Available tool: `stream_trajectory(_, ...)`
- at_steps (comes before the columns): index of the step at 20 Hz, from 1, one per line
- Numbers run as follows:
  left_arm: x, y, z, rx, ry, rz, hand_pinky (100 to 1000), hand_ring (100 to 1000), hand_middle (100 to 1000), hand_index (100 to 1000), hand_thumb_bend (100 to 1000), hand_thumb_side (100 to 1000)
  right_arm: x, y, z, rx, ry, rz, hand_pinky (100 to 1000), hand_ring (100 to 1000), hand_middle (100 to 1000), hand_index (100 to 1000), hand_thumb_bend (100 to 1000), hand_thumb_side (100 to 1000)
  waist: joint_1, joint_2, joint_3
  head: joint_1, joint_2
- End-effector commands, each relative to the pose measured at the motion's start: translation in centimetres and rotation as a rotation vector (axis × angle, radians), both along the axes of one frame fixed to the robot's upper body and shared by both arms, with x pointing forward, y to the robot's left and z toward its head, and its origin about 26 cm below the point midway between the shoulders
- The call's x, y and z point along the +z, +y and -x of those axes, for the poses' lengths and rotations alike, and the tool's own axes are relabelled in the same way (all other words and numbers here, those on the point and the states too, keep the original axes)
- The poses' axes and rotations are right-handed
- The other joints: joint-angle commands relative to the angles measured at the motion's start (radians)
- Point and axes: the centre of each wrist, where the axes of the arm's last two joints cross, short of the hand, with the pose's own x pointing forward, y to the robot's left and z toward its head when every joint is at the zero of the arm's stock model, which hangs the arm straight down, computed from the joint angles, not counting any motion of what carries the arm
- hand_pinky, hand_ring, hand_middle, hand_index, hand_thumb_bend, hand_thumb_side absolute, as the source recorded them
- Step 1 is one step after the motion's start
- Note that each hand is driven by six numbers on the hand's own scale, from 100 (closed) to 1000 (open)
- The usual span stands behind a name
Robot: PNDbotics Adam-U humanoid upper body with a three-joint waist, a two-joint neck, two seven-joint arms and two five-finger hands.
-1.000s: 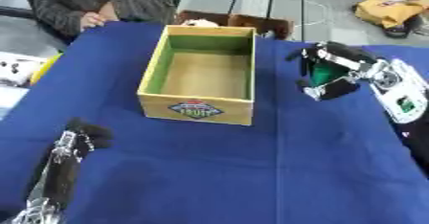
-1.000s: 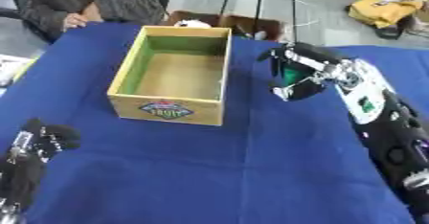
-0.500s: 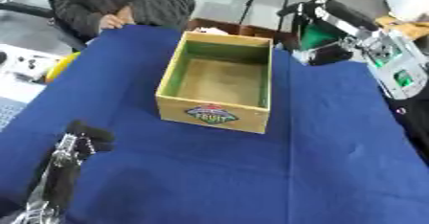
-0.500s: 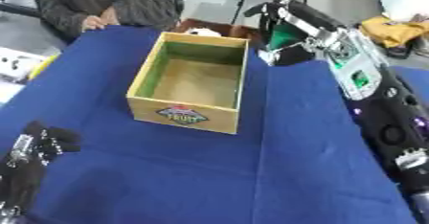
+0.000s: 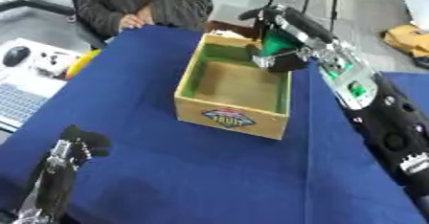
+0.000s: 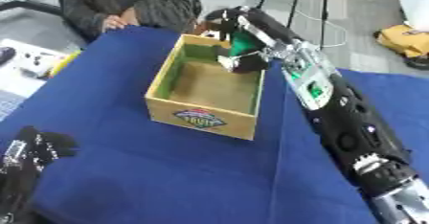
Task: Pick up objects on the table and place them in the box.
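My right hand (image 5: 281, 41) hangs over the far right corner of the wooden box (image 5: 228, 114), its fingers curled round a green object (image 5: 274, 44). The object sits above the box's rim, inside the box's outline. The box is open-topped, green inside, with a coloured label on its front wall; its floor looks bare. My left hand (image 5: 73, 147) hovers near the lower left corner over the blue cloth, fingers curled and holding nothing.
A blue cloth covers the table (image 5: 201, 170). A laptop and a mouse (image 5: 16, 55) lie off the table's left edge. A person in a striped sweater (image 5: 138, 3) sits at the far end. A yellow thing (image 5: 406, 36) lies on the floor at right.
My right hand has carried the green object leftward and away from me, from beside the box to over its far right corner. The camera has shifted too. The left hand has stayed put.
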Motion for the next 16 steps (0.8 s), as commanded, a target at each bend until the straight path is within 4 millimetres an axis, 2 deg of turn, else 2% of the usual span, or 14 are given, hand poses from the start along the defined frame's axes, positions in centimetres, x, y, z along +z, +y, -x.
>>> stream_trajectory(1,0.8,-0.2,-0.1,-0.012,-0.024,0.004,682,687,591,610,387,1000,0.1,0.2,-0.2,-0.009,-0.019,0.066,278,168,518,881,100,100,0.008,-0.013,0.004,-0.01,-0.009)
stream_trajectory(5,0.8,-0.2,-0.1,-0.013,-0.025,0.005,683,688,591,610,389,1000,-0.9,0.3,-0.3,-0.017,-0.048,0.172,379,241,570,899,100,101,0.005,-0.008,0.003,-0.012,-0.01)
stream_trajectory(6,0.8,-0.2,-0.1,-0.013,-0.024,0.005,683,688,591,610,389,1000,-1.1,0.4,-0.3,-0.016,-0.06,0.201,419,284,594,905,100,141,0.005,-0.007,0.002,-0.012,-0.01)
stream_trajectory(7,0.8,-0.2,-0.1,-0.013,-0.024,0.004,683,688,591,610,389,1000,-1.2,0.4,-0.4,-0.014,-0.069,0.226,462,351,632,910,100,172,0.005,-0.006,0.001,-0.011,-0.009)
stream_trajectory(8,0.8,-0.2,-0.1,-0.012,-0.024,0.004,683,688,591,610,389,1000,-1.2,0.4,-0.4,-0.011,-0.077,0.249,493,427,673,915,100,256,0.005,-0.006,0.0,-0.011,-0.009)
stream_trajectory(9,0.8,-0.2,-0.1,-0.01,-0.024,0.004,683,688,591,610,389,1000,-1.3,0.4,-0.4,-0.006,-0.083,0.27,521,487,711,919,100,276,0.005,-0.005,-0.001,-0.01,-0.009)
stream_trajectory(12,0.7,-0.2,-0.1,-0.01,-0.024,0.004,683,689,591,610,389,1000,-1.5,0.5,-0.4,0.014,-0.085,0.329,645,765,817,922,100,410,0.006,-0.004,-0.005,-0.01,-0.008)
stream_trajectory(16,0.7,-0.1,-0.1,-0.006,-0.023,0.003,684,689,591,610,390,1000,-1.6,0.3,-0.4,0.022,-0.073,0.34,726,877,874,912,100,449,0.007,-0.004,-0.011,-0.008,-0.009)
